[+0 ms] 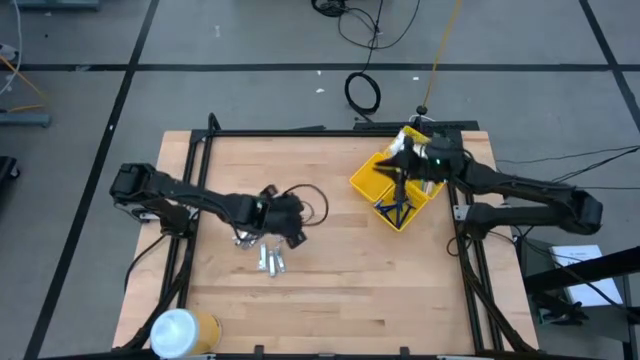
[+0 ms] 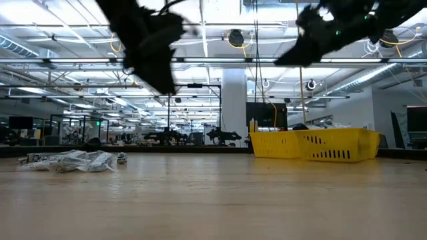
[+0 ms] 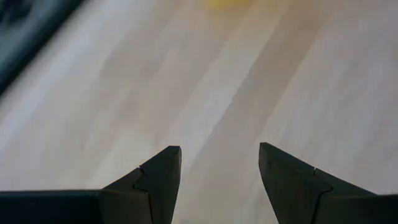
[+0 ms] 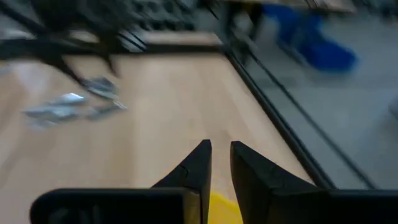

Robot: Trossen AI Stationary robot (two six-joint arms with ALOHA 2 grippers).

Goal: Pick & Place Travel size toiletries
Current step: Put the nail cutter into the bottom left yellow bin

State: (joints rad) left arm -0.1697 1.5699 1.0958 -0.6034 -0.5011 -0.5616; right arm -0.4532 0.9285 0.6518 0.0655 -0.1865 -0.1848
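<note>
Left gripper (image 1: 285, 218) above bare worktop, jaws apart

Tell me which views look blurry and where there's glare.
Left wrist view: the tabletop is streaked with motion blur, the open left hand sharp. Right wrist view: the toiletries and background smear. Low view: bright ceiling lights glare, both arms mere silhouettes. High view: evenly lit.

The left gripper (image 3: 219, 171) has its two dark jaws wide apart with nothing between them. Under them is the bare wooden worktop (image 3: 186, 81), light brown.
</note>
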